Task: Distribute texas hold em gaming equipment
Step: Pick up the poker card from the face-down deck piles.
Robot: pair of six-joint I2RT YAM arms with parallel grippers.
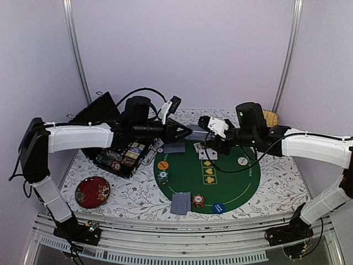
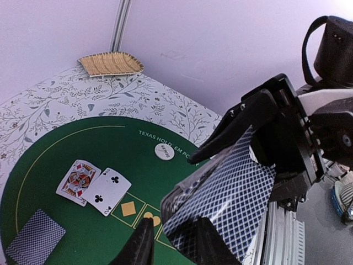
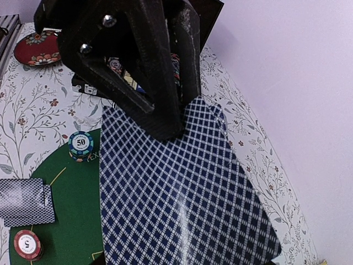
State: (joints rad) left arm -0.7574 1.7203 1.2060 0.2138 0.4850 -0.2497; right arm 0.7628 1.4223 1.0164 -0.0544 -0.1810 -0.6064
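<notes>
Card pack (image 1: 197,134): hangs patterned back up above the far rim of the green mat (image 1: 231,185), bridging the two grippers. Sits with one end tucked into the right gripper (image 1: 208,131), pinched there between a dark finger (image 2: 242,124) laid flat along the top face and a black part of the same gripper underneath. Reaches with its free corner between the parted jaws of the left gripper (image 1: 187,132). Lies under one left finger (image 2: 212,243) that overlaps the patterned face, and stands just clear of the other left finger (image 2: 144,240), with a sliver of mat showing between (edge looks several cards thick in the left wrist view). Fills most of the right wrist view and hides that gripper's own fingertips. Floats well above two face-up cards (image 2: 94,185) lying side by side on the mat. Shares the mat's air with nothing else; lower down rest a green chip stack (image 1: 162,176), a red chip stack (image 1: 198,201), an orange disc (image 1: 162,165), a white disc (image 1: 242,161) and a blue disc (image 1: 218,207).
</notes>
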